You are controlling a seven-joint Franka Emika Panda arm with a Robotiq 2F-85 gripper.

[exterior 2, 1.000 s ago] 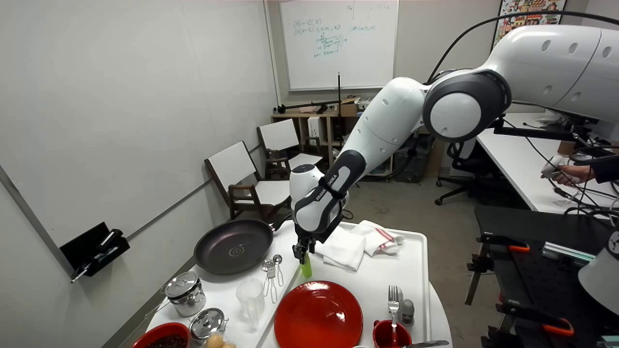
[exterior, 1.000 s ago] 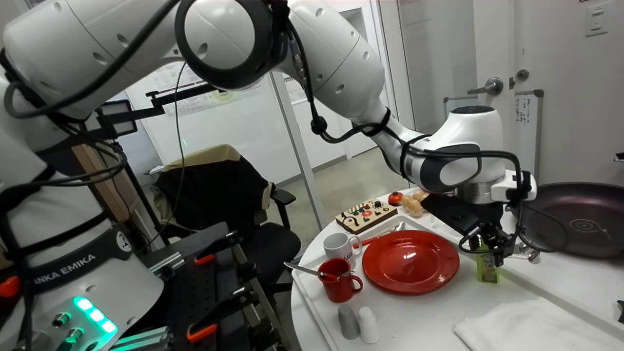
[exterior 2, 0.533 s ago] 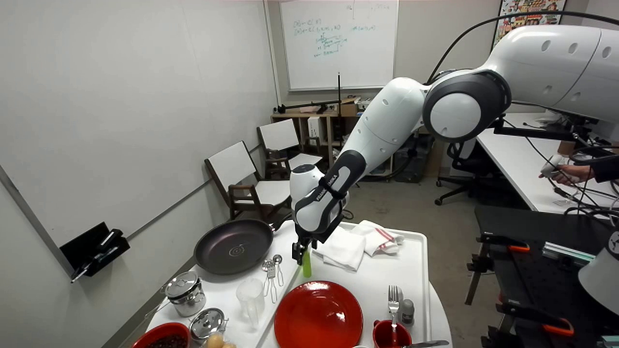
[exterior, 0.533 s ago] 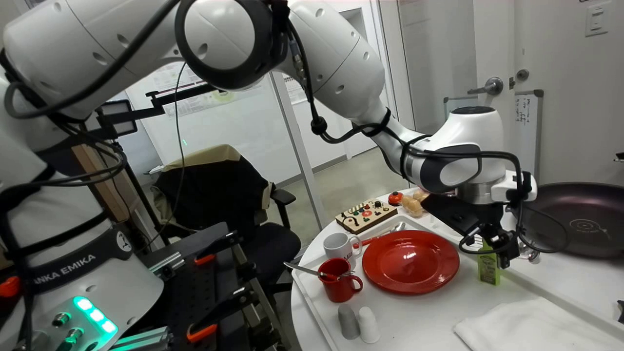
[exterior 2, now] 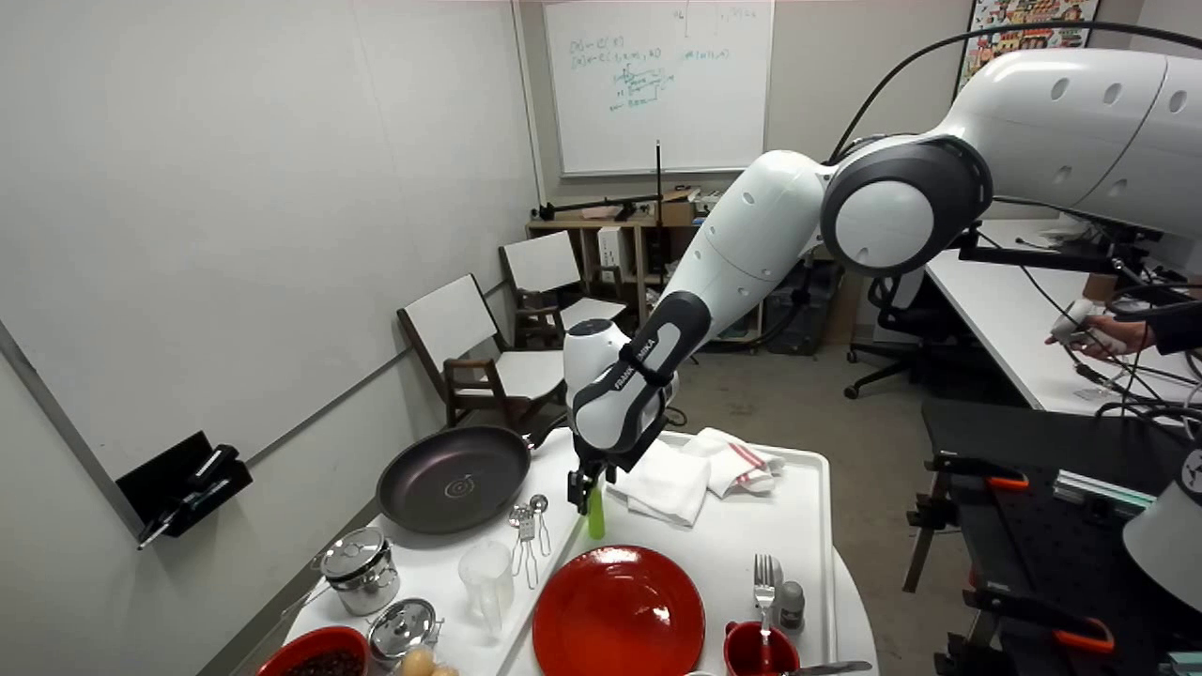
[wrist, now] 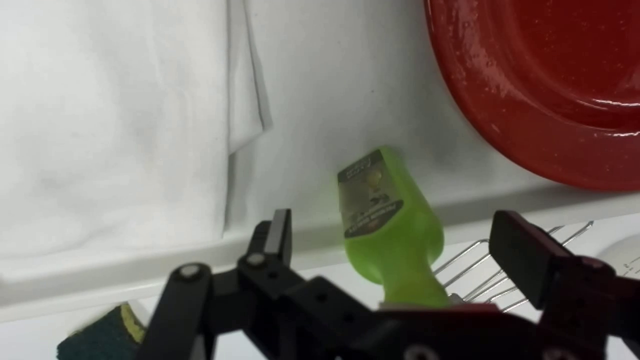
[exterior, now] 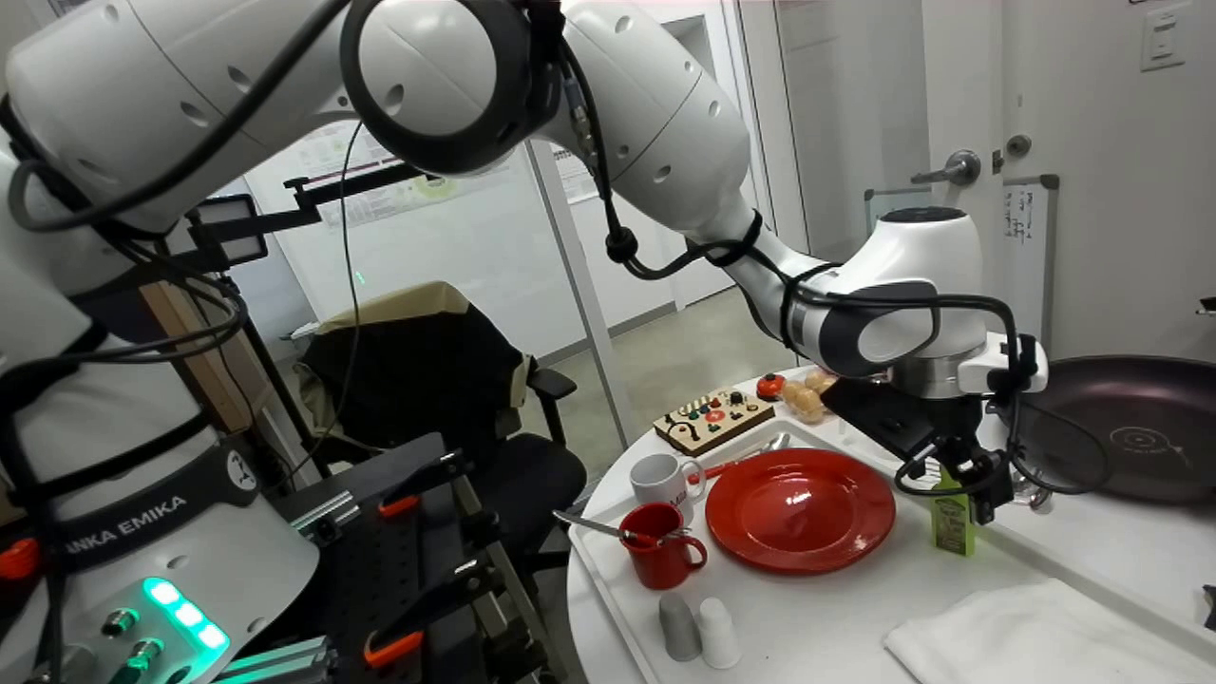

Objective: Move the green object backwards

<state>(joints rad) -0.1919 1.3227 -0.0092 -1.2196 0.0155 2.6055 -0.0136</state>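
The green object is a bottle-shaped container (wrist: 395, 220) with a dark label. It stands on the white tray (exterior: 817, 608), close to the raised rim, in both exterior views. My gripper (wrist: 397, 245) is open around its upper part, one finger (wrist: 280, 235) to each side. In the wrist view there is a visible gap between the bottle and both fingers. The bottle's top end is hidden behind the gripper's body there. An exterior view shows the bottle (exterior 2: 596, 516) beneath the black jaws, looking about upright.
A red plate (exterior: 801, 513) lies close beside the bottle, and a folded white cloth (exterior: 1035, 632) is on its other side. Beyond the tray rim are wire utensils (wrist: 475, 270), a dark sponge (wrist: 102, 332) and a large pan (exterior 2: 454, 479). A red mug (exterior: 658, 546) holds cutlery.
The jaws have spread apart from the green bottle over the last second. The bottle has shifted very slightly and shows more of itself below the gripper. The arm has stayed nearly still.
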